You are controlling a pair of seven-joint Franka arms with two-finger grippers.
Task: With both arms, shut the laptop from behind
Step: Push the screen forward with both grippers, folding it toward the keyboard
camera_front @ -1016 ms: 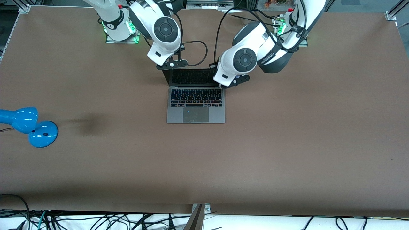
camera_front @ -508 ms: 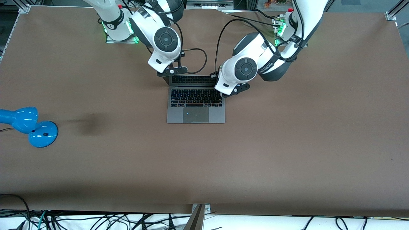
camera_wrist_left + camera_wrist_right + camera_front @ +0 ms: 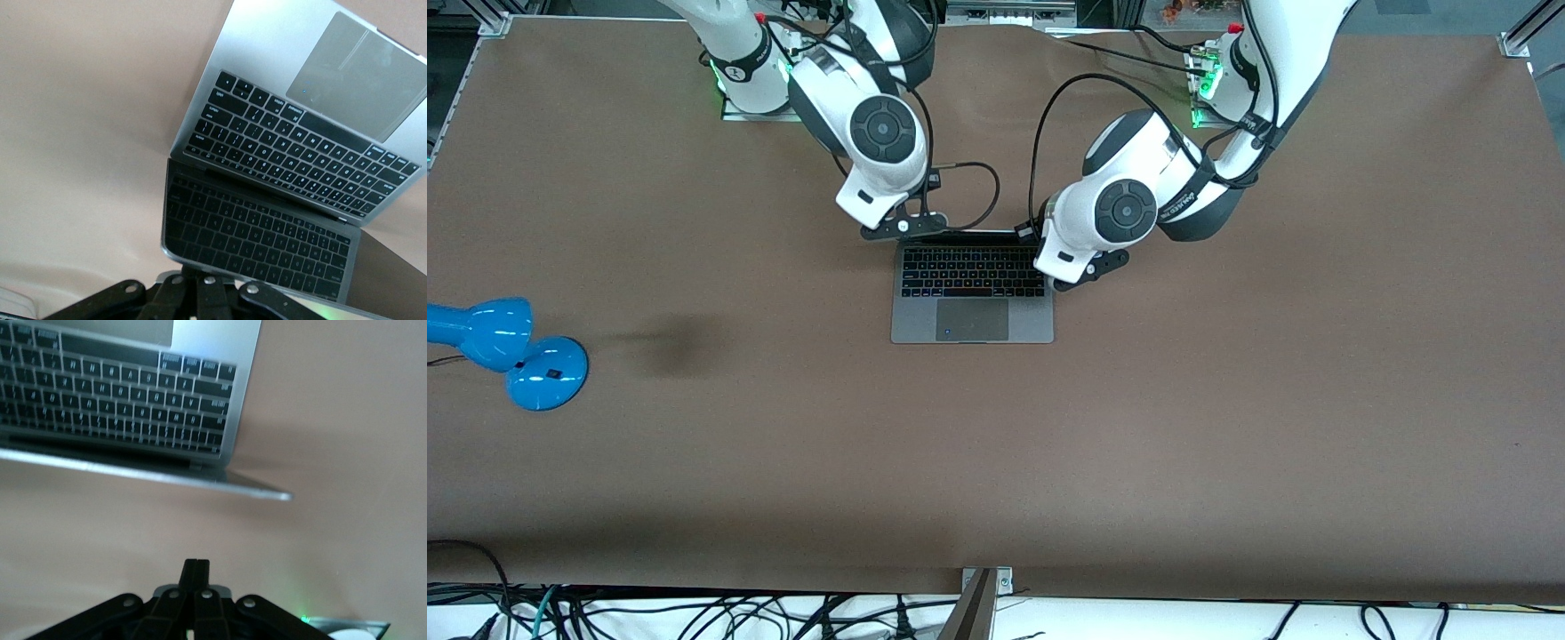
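Note:
The space-grey laptop (image 3: 972, 302) lies open in the middle of the table, its keyboard and trackpad facing the front camera. From above, its lid shows only as a thin edge (image 3: 969, 234). My left gripper (image 3: 1049, 249) is at the lid's corner toward the left arm's end. In the left wrist view its shut fingertips (image 3: 193, 272) touch the lid's top edge, and the dark screen (image 3: 253, 240) mirrors the keys. My right gripper (image 3: 903, 227) is at the other lid corner. In the right wrist view it (image 3: 195, 570) is shut and apart from the lid's edge (image 3: 147, 473).
A blue desk lamp (image 3: 511, 348) stands near the table edge at the right arm's end. A black cable (image 3: 983, 182) loops over the table between the two wrists. The green-lit arm bases (image 3: 760, 84) stand along the table's edge farthest from the front camera.
The lid has swung from leaning back to about upright, and its screen no longer shows from above. Both grippers have moved toward the front camera with it.

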